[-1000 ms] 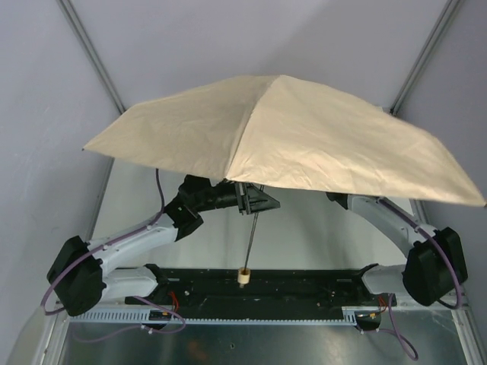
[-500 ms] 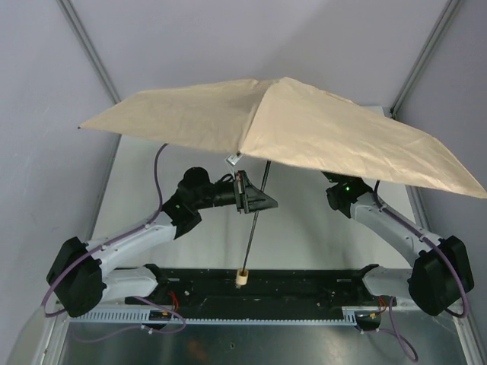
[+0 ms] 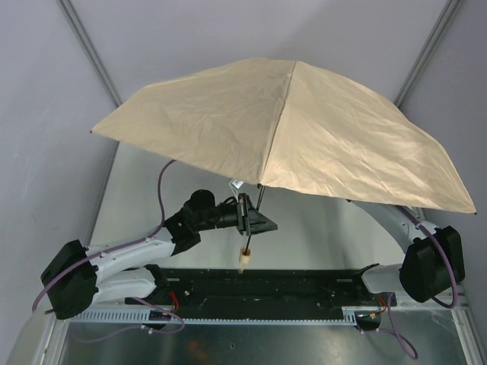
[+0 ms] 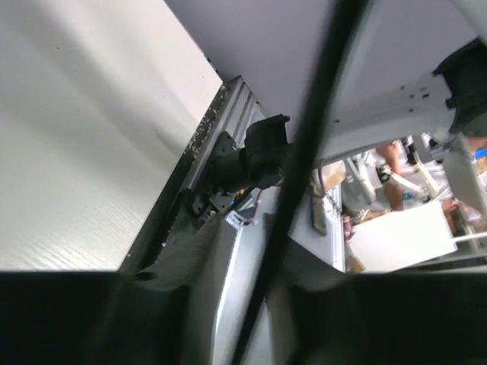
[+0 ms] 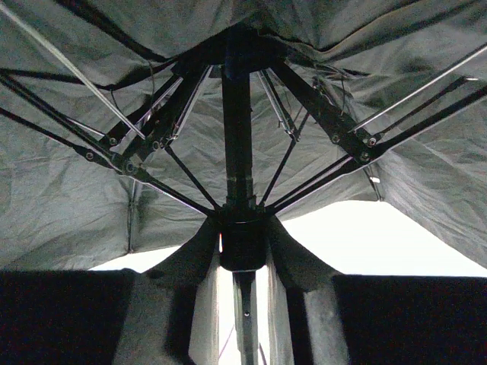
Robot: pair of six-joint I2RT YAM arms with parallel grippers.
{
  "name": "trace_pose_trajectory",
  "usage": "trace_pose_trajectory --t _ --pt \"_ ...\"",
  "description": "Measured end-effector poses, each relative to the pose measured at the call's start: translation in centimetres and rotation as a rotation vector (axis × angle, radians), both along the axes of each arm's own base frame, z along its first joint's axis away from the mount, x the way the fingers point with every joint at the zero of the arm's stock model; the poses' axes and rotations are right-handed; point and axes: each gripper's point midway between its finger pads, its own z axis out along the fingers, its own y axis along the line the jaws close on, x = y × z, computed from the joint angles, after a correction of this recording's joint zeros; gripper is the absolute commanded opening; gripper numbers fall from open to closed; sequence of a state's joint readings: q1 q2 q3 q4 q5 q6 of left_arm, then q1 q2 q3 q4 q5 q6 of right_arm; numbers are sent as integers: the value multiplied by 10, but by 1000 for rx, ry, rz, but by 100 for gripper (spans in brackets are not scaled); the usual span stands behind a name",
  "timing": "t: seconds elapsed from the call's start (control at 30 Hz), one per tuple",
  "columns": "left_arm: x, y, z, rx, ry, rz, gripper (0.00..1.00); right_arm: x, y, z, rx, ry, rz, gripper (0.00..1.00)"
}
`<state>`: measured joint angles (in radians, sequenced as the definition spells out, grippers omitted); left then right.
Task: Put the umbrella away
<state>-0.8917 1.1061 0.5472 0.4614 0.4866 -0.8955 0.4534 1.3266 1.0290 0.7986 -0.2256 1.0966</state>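
Observation:
The umbrella (image 3: 304, 137) is open, its tan canopy spread over both arms. Its thin black shaft (image 3: 253, 224) hangs down to a small wooden handle (image 3: 244, 258) above the arm bases. My left gripper (image 3: 251, 217) is slightly open around the shaft, closing, a little above the handle. In the left wrist view the shaft (image 4: 300, 167) runs as a dark bar between the fingers of my left gripper (image 4: 266, 258). My right gripper (image 5: 243, 232) is under the canopy, hidden in the top view. It is shut on the black runner (image 5: 243, 247) where the ribs (image 5: 327, 122) meet.
The white table (image 3: 319, 228) lies below, between grey side walls with slanted frame poles (image 3: 91, 53). A black base rail (image 3: 304, 285) runs along the near edge. The canopy overhangs the table on both sides and hides most of the right arm (image 3: 426, 262).
The canopy has tipped and risen, its peak shifting right. The handle has come up closer to my left gripper, which has dropped slightly. The right wrist has gone under the canopy.

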Motion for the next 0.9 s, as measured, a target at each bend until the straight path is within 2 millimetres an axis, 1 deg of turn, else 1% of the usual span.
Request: trace_pose_trajectory --t 0.03,0.07,0.13,0.2,0.33,0.43,0.5,0.53,0.63,0.67,0.7,0.73,0.77,0.83,0.9 --pt "-1 -1 0 0 7 1 9 4 -4 3 2 -5 -11 0" --pt "-1 -1 0 0 -2 1 4 7 -8 7 -4 -9 -23 0" --pt "-1 -3 10 -28 -79 -13 1 17 -12 5 -36 9 -36 0" --pt "2 -3 20 -34 -85 -14 0 25 -14 4 -69 18 -41 0" --pt "25 2 26 1 -81 -24 0 35 -19 2 -133 18 -70 0" --pt "42 -1 34 22 -67 -58 0 41 -20 -5 -141 37 -108 0" --pt "46 -6 31 40 -45 -87 0 46 -23 -11 -123 50 -156 0" --pt "46 -8 30 50 -31 -101 0 46 -23 -17 -110 60 -176 0" --pt "42 -11 21 81 18 -147 0 39 -14 -43 -82 107 -195 0" --pt "44 -11 19 88 26 -134 0 33 -8 -54 -91 126 -173 0" --pt "52 -12 24 82 16 -106 0 21 3 -70 -114 154 -123 0" --pt "63 -12 32 70 12 -65 0 7 18 -86 -135 184 -62 0" --pt "71 -11 37 63 18 -28 0 -4 29 -93 -147 195 -15 0" --pt "74 -9 39 61 24 -12 0 -14 40 -96 -156 193 27 0" --pt "74 -10 43 52 19 -5 3 -15 37 -92 -144 188 42 0"
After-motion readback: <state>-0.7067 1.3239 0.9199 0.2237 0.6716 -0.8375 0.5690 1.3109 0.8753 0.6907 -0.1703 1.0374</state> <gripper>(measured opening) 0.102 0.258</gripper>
